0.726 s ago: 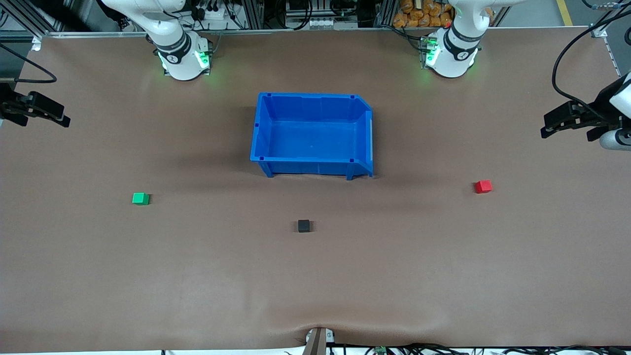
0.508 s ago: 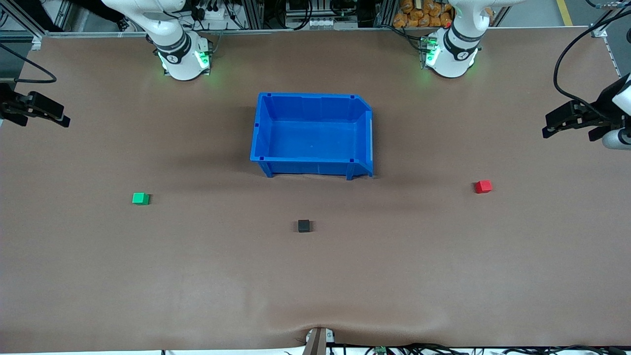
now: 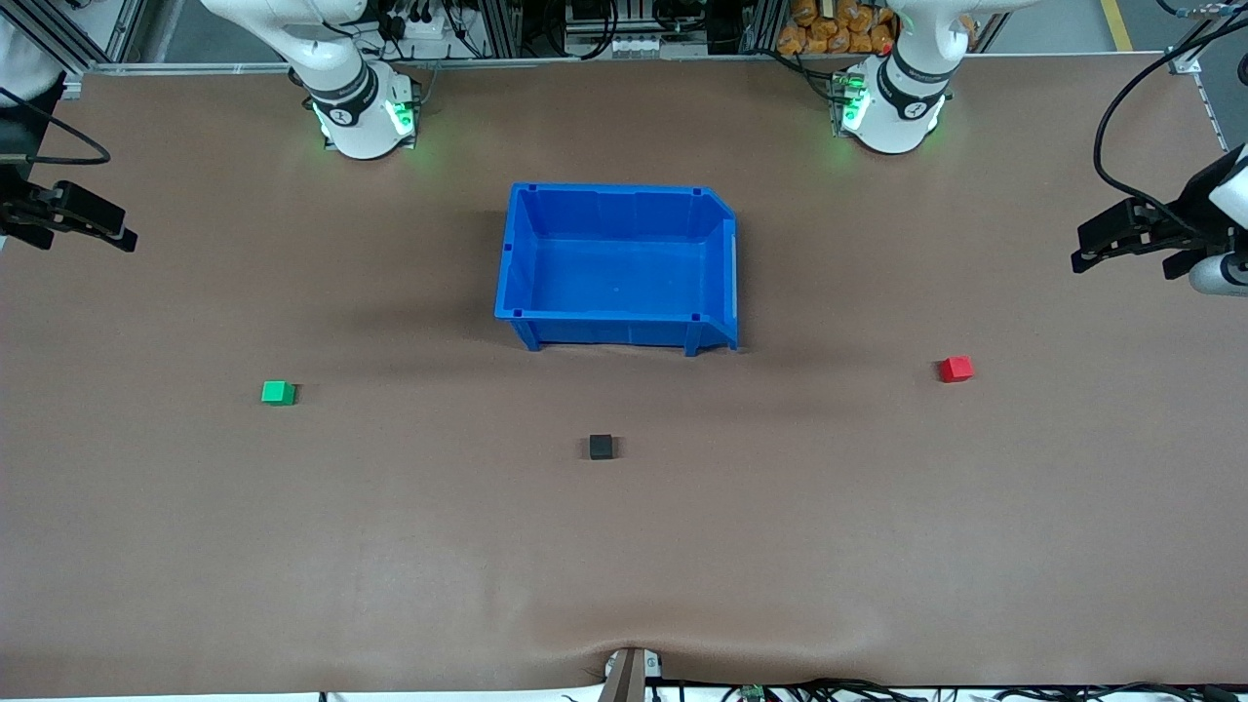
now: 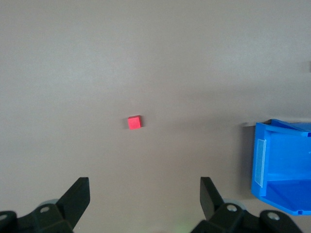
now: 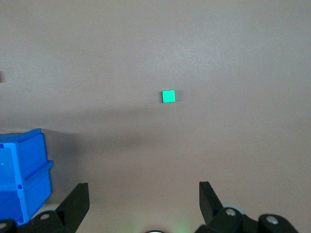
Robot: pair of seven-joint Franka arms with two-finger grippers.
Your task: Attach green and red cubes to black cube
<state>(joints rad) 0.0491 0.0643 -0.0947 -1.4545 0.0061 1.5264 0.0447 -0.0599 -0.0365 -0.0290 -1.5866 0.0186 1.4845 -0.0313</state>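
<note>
The green cube (image 3: 278, 392) lies toward the right arm's end of the table. The red cube (image 3: 956, 369) lies toward the left arm's end. The black cube (image 3: 602, 447) sits between them, nearer the front camera than the blue bin. My left gripper (image 3: 1082, 249) hangs open and empty at its end of the table. Its wrist view shows its open gripper (image 4: 144, 187) and the red cube (image 4: 134, 122) on the mat well clear of it. My right gripper (image 3: 125, 229) hangs open and empty at its end. Its wrist view shows its open gripper (image 5: 143, 189) and the green cube (image 5: 168, 96) well clear of it.
An empty blue bin (image 3: 619, 187) stands mid-table, farther from the front camera than the three cubes. It also shows in the left wrist view (image 4: 262, 155) and the right wrist view (image 5: 29, 160). Brown mat lies between the cubes.
My left gripper has not moved. The cubes, the bin and the right gripper have not moved.
</note>
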